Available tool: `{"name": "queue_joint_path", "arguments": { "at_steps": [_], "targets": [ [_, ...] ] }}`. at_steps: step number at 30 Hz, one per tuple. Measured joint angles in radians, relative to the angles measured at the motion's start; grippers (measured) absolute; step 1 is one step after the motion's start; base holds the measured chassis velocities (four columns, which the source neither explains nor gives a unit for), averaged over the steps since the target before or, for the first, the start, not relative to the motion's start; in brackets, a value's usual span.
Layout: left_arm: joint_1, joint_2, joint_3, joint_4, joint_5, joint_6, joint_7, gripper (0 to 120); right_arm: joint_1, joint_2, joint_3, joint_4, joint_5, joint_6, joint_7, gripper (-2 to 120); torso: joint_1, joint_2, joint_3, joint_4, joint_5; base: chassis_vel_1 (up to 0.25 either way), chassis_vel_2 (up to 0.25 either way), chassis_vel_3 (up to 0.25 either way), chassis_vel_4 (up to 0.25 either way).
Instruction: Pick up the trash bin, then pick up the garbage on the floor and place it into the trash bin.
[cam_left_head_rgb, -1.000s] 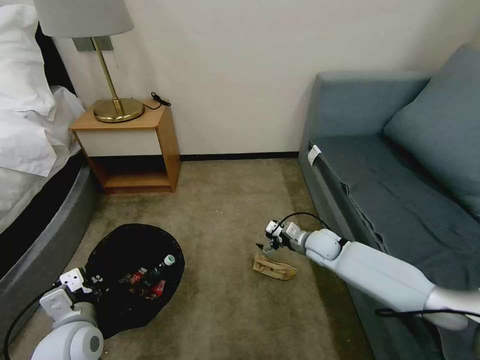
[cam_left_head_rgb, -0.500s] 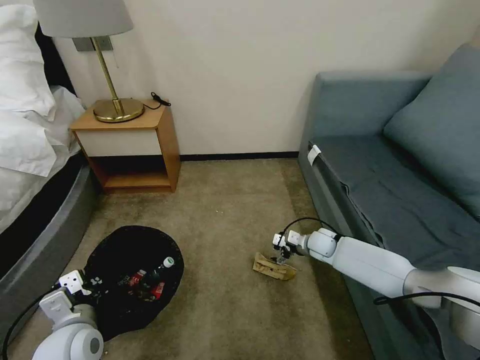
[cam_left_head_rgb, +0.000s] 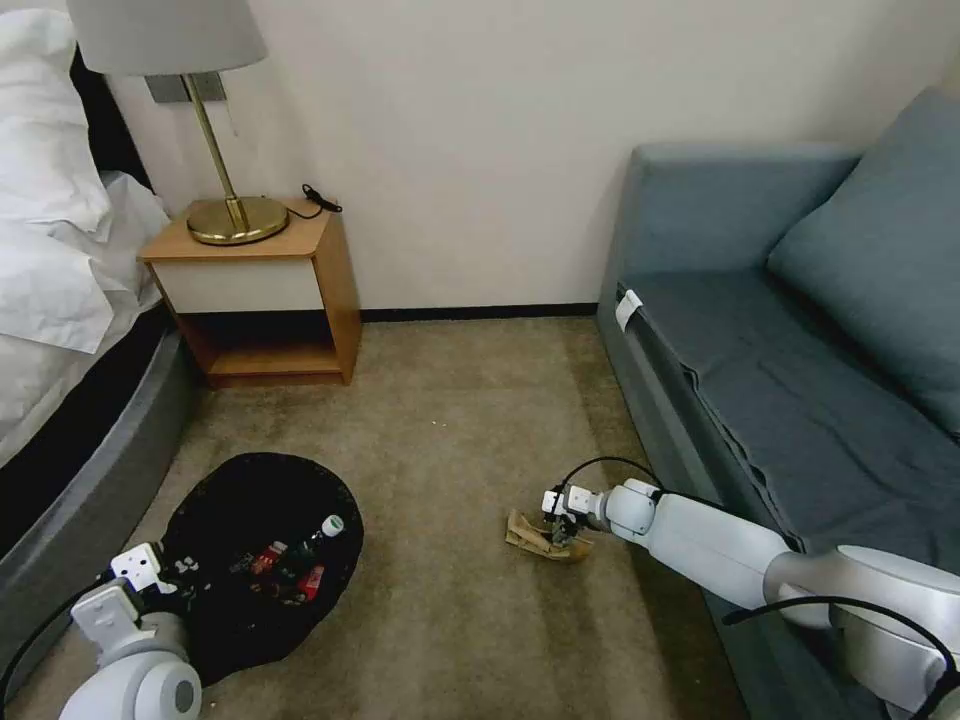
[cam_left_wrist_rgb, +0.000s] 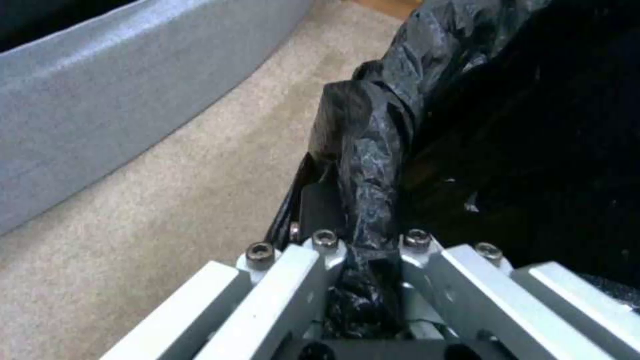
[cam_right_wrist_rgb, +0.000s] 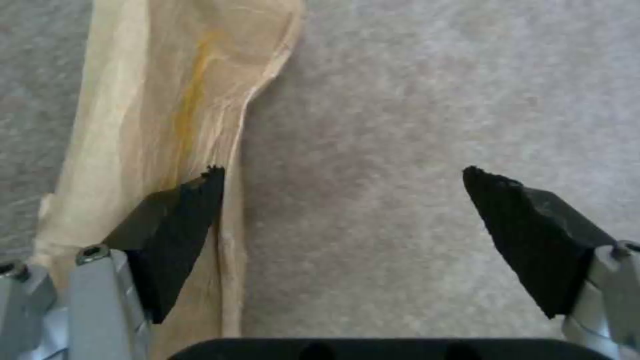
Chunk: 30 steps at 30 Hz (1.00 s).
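Right pincer (cam_left_head_rgb: 562, 530) spread over tan wrapper (cam_left_head_rgb: 545, 537) beside sofa (cam_left_head_rgb: 800, 400); left pincer (cam_left_wrist_rgb: 363, 280) pinching trash bin (cam_left_head_rgb: 255, 520).

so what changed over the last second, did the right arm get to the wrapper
The right gripper came down toward the robot onto the crumpled tan wrapper. Its fingers are open, one over the wrapper, the other over bare carpet; nothing is gripped yet. The wrapper has not moved. The left gripper stays shut on the trash bin bag rim, with litter inside as before.

Right arm stretched low, right end effector (cam_left_head_rgb: 560, 528) spread open, left end effector (cam_left_wrist_rgb: 363, 260) clamped shut
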Motion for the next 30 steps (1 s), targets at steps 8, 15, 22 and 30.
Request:
{"name": "queue_joint_path", "arguments": {
  "at_steps": [8, 15, 22, 30],
  "targets": [
    [0.003, 0.0, 0.003, -0.011, 0.002, 0.0, -0.001, 2, 0.021, -0.067, 0.015, 0.104, 0.066, -0.005, 0.043, 90, 0.0, 0.0, 0.0, 0.0, 0.0, 0.0, 0.0, 0.0, 0.0],
    [0.0, 0.001, 0.007, -0.021, 0.002, 0.003, -0.002, 2, 0.059, -0.105, 0.031, 0.171, 0.093, 0.017, 0.064, 90, 0.0, 0.0, 0.0, 0.0002, 0.0, 0.0, 0.0, 0.0, 0.0],
    [-0.002, 0.003, 0.005, -0.019, 0.002, 0.004, -0.003, 2, 0.058, -0.15, -0.002, 0.275, 0.194, -0.004, 0.055, 90, 0.0, 0.0, 0.0, -0.0001, 0.0, 0.0, 0.0, 0.0, 0.0],
    [-0.01, 0.002, 0.009, -0.011, 0.003, 0.006, -0.003, 2, 0.042, -0.154, -0.06, 0.298, 0.214, -0.015, 0.05, 90, 0.0, 0.0, 0.0, 0.0, 0.0, 0.0, 0.0, 0.0, 0.0]
  ]
}}
